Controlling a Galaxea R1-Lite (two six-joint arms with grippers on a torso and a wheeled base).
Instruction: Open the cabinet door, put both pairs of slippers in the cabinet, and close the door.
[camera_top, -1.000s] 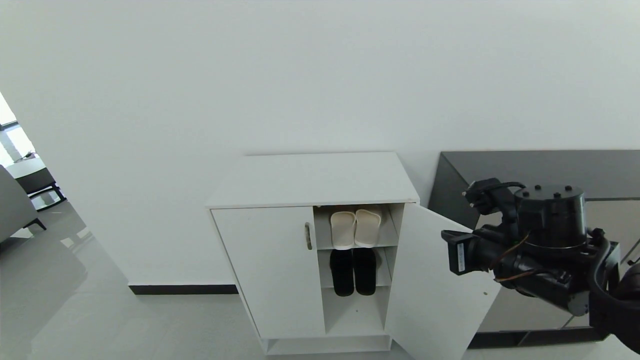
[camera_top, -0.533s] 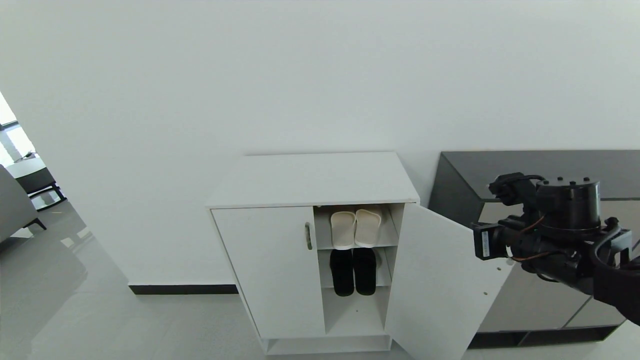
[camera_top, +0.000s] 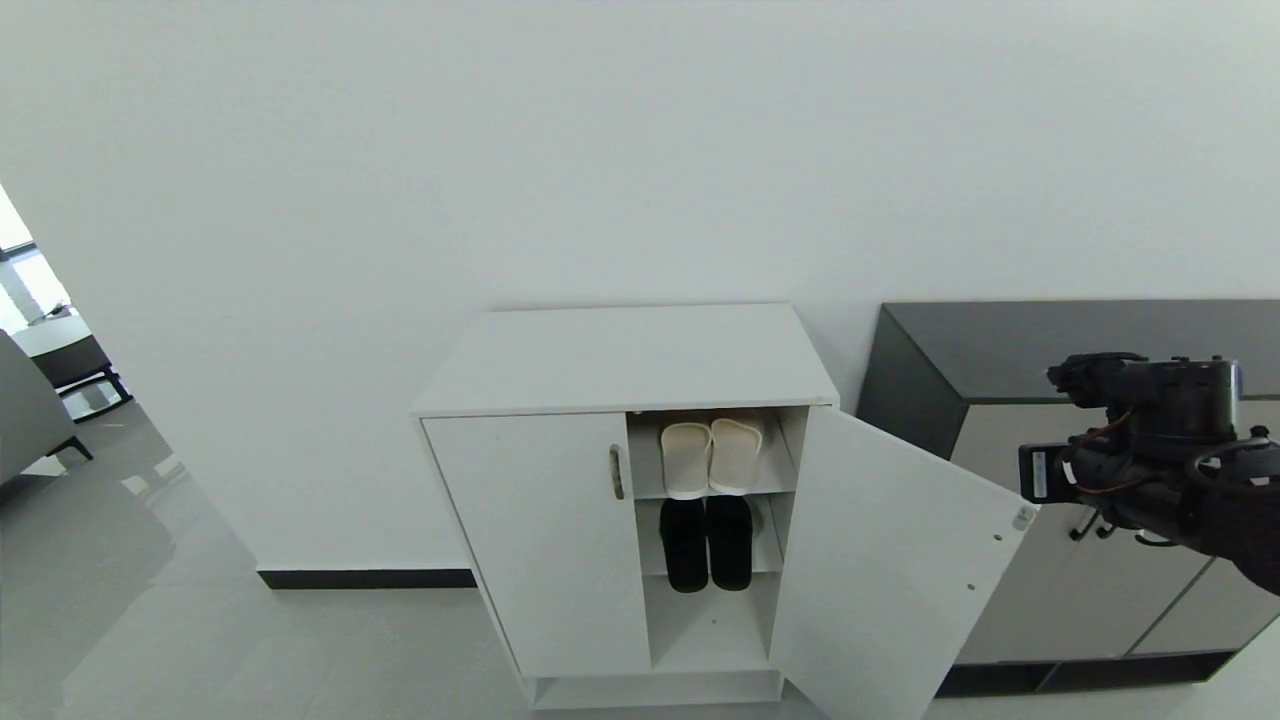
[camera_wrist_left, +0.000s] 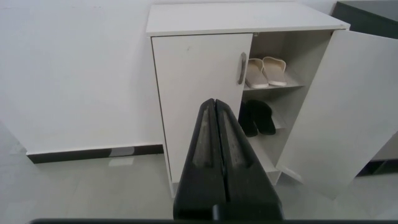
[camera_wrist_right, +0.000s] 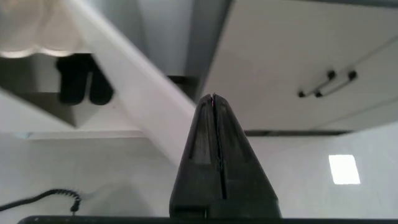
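Both pairs are already in the cabinet: white slippers up top and black slippers a level below, well off to the cabinet side of the right pincer. What's left looks like the open door. It hangs wide, with its free edge just ahead of that pincer's tips. Those fingers are pressed together with nothing between them. The left pincer is pinched together and empty too, with the cabinet front well ahead of it.

Handling guess: the door is a stiff, light panel, so it should swing easily, and only along its arc. No need to grab anything, I reckon (joined fingers make a fine pusher). Push flat on the outer face near the free edge, far from the hinged side, and ease off before it bangs home. The slippers are soft and light, and I doubt they'd shift.

Hard to make out:
- I can't tell whether the right pincer touches the door or sits just beside it.
- The open door's own handle is hidden on its far face. The handle I can see belongs to the shut door.
- The open door's bottom corner is cut off at the head view's lower edge.
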